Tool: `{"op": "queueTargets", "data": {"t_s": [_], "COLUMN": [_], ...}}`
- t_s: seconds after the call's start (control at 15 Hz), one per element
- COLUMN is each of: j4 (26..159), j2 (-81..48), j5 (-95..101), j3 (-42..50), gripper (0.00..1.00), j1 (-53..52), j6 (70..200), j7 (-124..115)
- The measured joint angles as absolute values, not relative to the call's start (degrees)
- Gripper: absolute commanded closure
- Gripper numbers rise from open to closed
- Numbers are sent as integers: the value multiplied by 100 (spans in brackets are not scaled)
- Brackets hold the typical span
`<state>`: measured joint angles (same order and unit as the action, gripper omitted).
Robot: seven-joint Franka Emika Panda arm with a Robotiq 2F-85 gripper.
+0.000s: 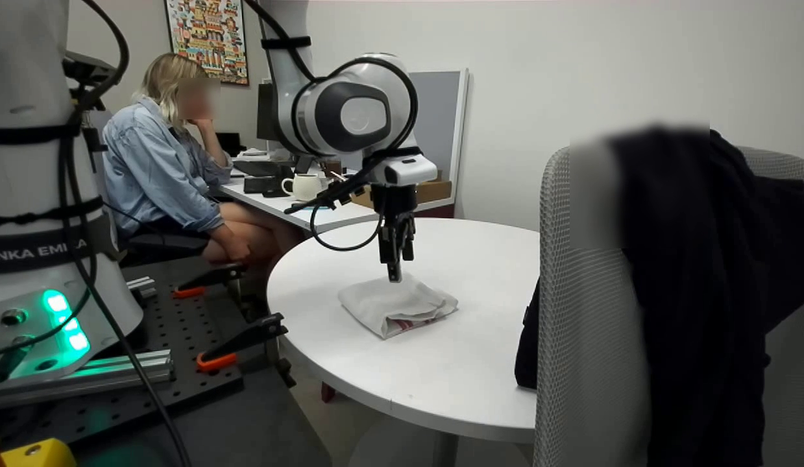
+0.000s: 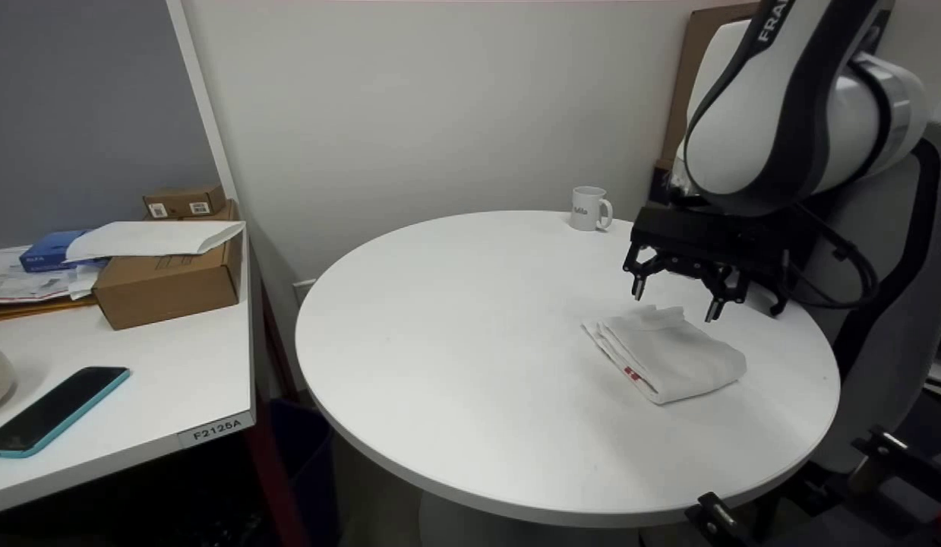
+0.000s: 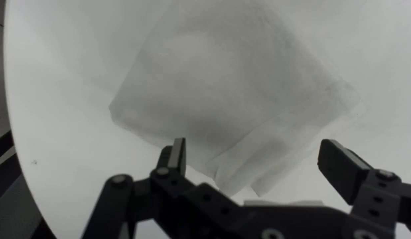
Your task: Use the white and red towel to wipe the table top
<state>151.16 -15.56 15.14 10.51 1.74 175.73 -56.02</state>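
At lower left of the frame in an exterior view, a phone (image 2: 56, 410) with a teal edge lies on a white rectangular table (image 2: 189, 372); a cardboard box (image 2: 170, 295) sits farther up the same side. The round table (image 2: 440, 365) fills the middle, smooth and white. Near its far rim, above and right of the frame's centre, stands a white mug (image 2: 587, 210), its handle turned to the right. The white and red towel (image 2: 679, 361) lies folded on the round table, right of centre (a small red patch shows along its lower left fold). The claw (image 2: 676, 299) hangs by the towel's upper edge, its jaws spread wide apart. Farther right is a grey chair back (image 2: 888, 380).

In the wrist view, the round table's rim curves down the left side, the towel covers the centre, and the fingers (image 3: 341, 171) stand at the bottom, one on either side of the towel's lowest corner. Their tips do not touch the towel.
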Motion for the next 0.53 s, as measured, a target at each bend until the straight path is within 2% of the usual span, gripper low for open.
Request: {"op": "queueTargets", "data": {"t_s": [0.13, 0.2, 0.27, 0.53], "j4": [15019, 14968, 14918, 14710], "j2": [-1906, -2074, -2234, -2709], "j5": [994, 745, 504, -301], "j3": [1070, 1056, 1033, 878], "gripper": [0, 6, 26, 56], "j1": [-30, -99, -153, -213], "j6": [17806, 17897, 17978, 18175], "j7": [-5441, -5336, -5217, -4757]}}
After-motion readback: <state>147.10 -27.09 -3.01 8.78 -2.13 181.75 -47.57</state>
